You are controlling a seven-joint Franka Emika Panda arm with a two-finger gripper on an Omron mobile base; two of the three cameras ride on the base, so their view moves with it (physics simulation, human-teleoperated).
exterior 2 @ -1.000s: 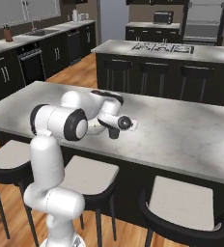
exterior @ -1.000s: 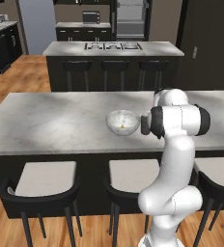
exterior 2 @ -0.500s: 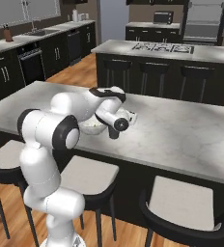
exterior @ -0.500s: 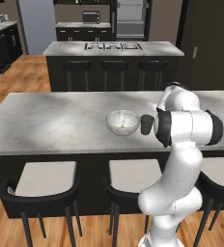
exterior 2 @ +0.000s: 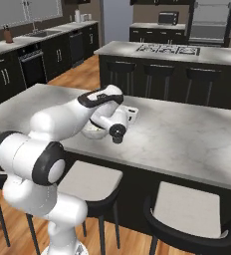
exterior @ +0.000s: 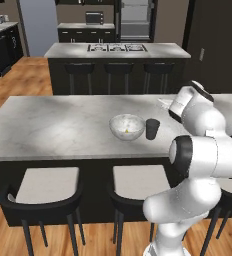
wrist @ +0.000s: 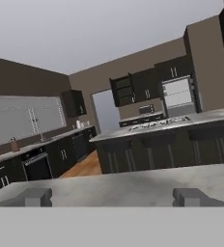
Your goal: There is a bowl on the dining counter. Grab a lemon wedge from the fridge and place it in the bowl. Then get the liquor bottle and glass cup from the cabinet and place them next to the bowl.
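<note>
Hovering over the dining counter (exterior: 63, 125), the gripper (wrist: 111, 197) is spread wide and carries nothing; in the hand view its two fingertips (wrist: 36, 197) stand far apart and look level across the slab toward the far kitchen. In the left base view the white arm folds back above the counter's right part, with three stools (exterior: 48, 187) tucked under the near edge.

Near the middle of the counter sits the bowl (exterior: 127, 126), and a tiny yellow lemon wedge (exterior: 126, 132) lies inside it. Just beside the bowl, on its right, the glass cup (exterior: 152, 128) stands upright, close to the bowl but seemingly not touching it. No liquor bottle can be made out on the counter.

So the wedge and cup steps look done, and the bottle is probably what remains. The next move likely calls for turning away to the cabinet, gripping the bottle and setting it next to the bowl without knocking the cup.

Beyond the counter stands the stove island (exterior: 115, 50) with its own stools, and farther back the fridge (exterior: 136, 20).
</note>
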